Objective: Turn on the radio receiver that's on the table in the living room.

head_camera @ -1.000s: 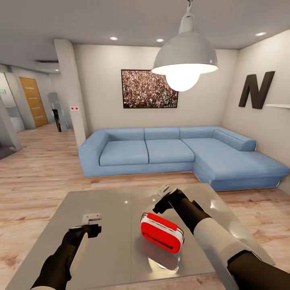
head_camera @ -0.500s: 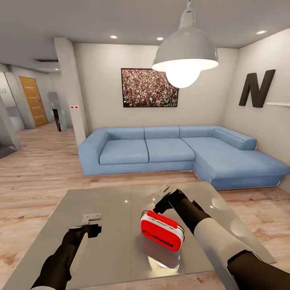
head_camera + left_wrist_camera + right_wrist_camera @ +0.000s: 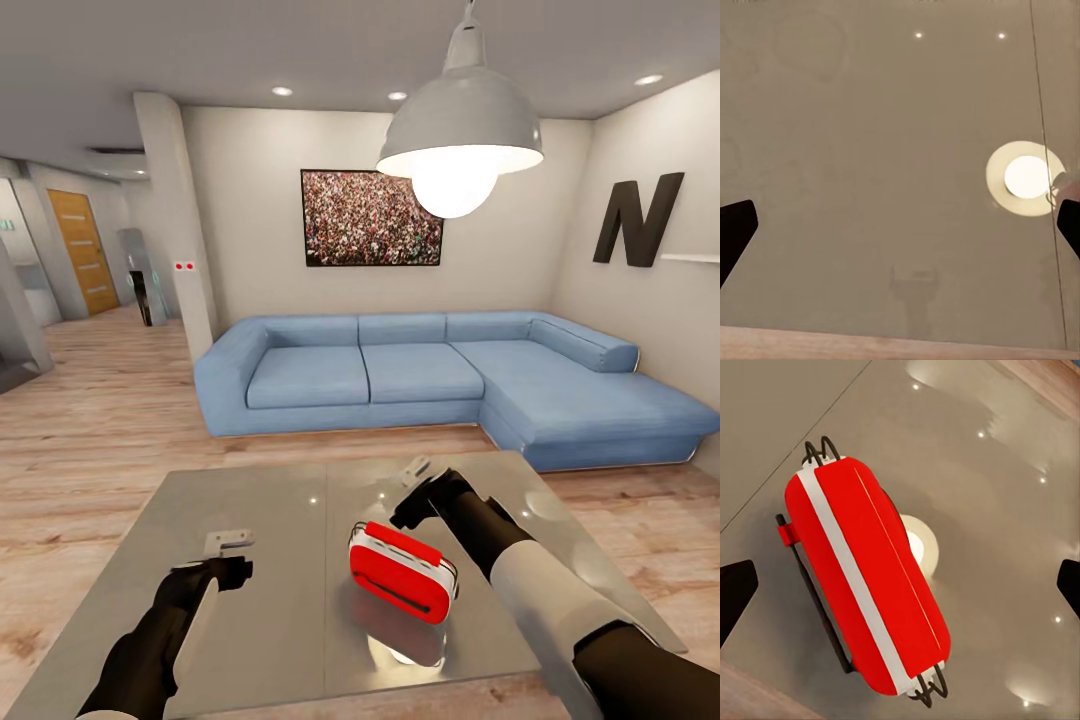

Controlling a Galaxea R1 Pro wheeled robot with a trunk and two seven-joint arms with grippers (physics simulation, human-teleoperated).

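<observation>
Head view first: the small bright red radio receiver with white trim sits on the glossy grey rectangular coffee table, toward the table's right-hand half, tilted with its dark slot facing the camera. The right gripper hovers just beyond and above the radio, black forearm and white upper sleeve reaching in from the lower right, wrist bent down. The left gripper is well apart from the radio over the table's left half, arm stretched forward from the lower left. Behind are the blue L-shaped sofa, white pendant lamp, crowd picture and black "N" on the wall.

Left wrist view: bare reflective table with the lamp's glare, and the two dark fingertips sit at opposite edges, so it's spread wide, nothing held.

Right wrist view: looking straight down on the radio, its wire handle along one side. Fingertips are far apart at the edges, spread wide and not touching the radio.
</observation>
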